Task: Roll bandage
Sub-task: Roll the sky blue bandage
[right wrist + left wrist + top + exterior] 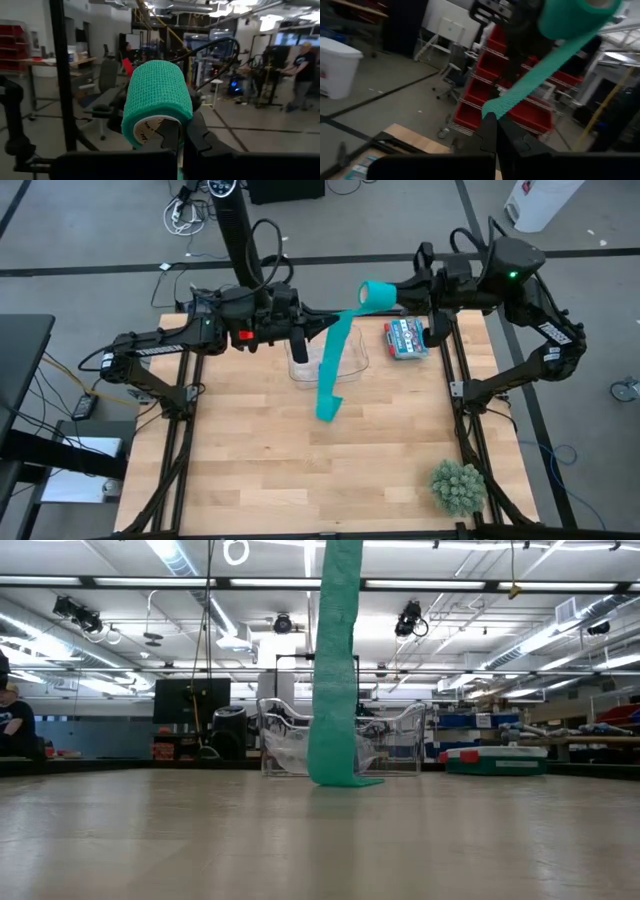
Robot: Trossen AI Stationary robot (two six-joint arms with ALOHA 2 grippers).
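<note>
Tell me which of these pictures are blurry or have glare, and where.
Left wrist view: soft all over, the bandage strip and the red shelves behind it smeared. Right wrist view: the roll is fairly sharp, the room behind hazy. Low view: bright ceiling lights glare across the top, and the near table surface is blurred. High view: evenly lit, no strong glare.

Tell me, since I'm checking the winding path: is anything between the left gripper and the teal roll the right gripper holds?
Nothing visible. The bandage runs clear from the left gripper, shut on the strip, to the roll in the right gripper. The clear container sits below on the table.
</note>
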